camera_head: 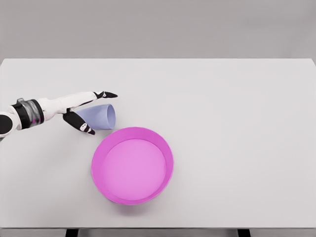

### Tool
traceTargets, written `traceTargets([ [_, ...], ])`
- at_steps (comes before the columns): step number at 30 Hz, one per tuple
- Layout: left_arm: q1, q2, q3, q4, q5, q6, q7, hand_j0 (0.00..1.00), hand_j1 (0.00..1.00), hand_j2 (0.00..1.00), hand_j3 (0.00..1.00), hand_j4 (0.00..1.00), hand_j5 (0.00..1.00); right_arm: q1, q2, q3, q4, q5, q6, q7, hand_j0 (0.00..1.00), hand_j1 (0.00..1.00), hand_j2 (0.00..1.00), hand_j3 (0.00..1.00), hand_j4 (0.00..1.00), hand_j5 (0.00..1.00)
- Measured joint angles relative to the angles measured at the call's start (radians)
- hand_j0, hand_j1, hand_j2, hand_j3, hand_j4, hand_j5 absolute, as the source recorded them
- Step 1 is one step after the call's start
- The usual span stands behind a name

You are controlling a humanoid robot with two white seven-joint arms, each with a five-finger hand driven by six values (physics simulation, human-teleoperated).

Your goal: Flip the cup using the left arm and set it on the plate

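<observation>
A pale lavender cup (101, 116) lies on its side on the white table, its mouth facing right, just up and left of the plate. The plate (132, 165) is a round magenta dish with a raised rim, left of the table's middle and toward the front. My left hand (91, 112) reaches in from the left edge and brackets the cup's closed end: dark-tipped fingers (106, 94) run over its top and the thumb (81, 125) sits below it. The fingers are spread around the cup without a clear grip.
The white table (237, 138) stretches wide to the right and behind the plate. Its front edge runs just below the plate, with two dark legs showing beneath it.
</observation>
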Motion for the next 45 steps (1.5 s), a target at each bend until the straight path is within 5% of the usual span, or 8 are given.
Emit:
traceTargets([
  [28, -0.002, -0.067, -0.020, 0.077, -0.048, 0.001, 0.002, 1.00, 1.00, 1.00, 1.00, 1.00, 1.00, 0.000, 0.000, 0.000, 0.000, 0.000, 0.000, 0.000, 1.00, 1.00, 1.00, 1.00, 1.00, 1.00],
  [33, 0.000, -0.068, -0.022, 0.078, -0.045, 0.002, 0.005, 0.75, 0.75, 0.75, 0.75, 0.75, 0.75, 0.000, 0.000, 0.000, 0.000, 0.000, 0.000, 0.000, 1.00, 1.00, 1.00, 1.00, 1.00, 1.00],
  [35, 0.002, -0.069, -0.020, 0.078, -0.040, 0.001, 0.007, 0.56, 0.56, 0.56, 0.56, 0.56, 0.56, 0.000, 0.000, 0.000, 0.000, 0.000, 0.000, 0.000, 1.00, 1.00, 1.00, 1.00, 1.00, 1.00],
  [45, 0.006, -0.060, 0.007, 0.065, 0.044, -0.031, 0.009, 0.52, 0.52, 0.52, 0.52, 0.52, 0.52, 0.000, 0.000, 0.000, 0.000, 0.000, 0.000, 0.000, 1.00, 1.00, 1.00, 1.00, 1.00, 1.00],
])
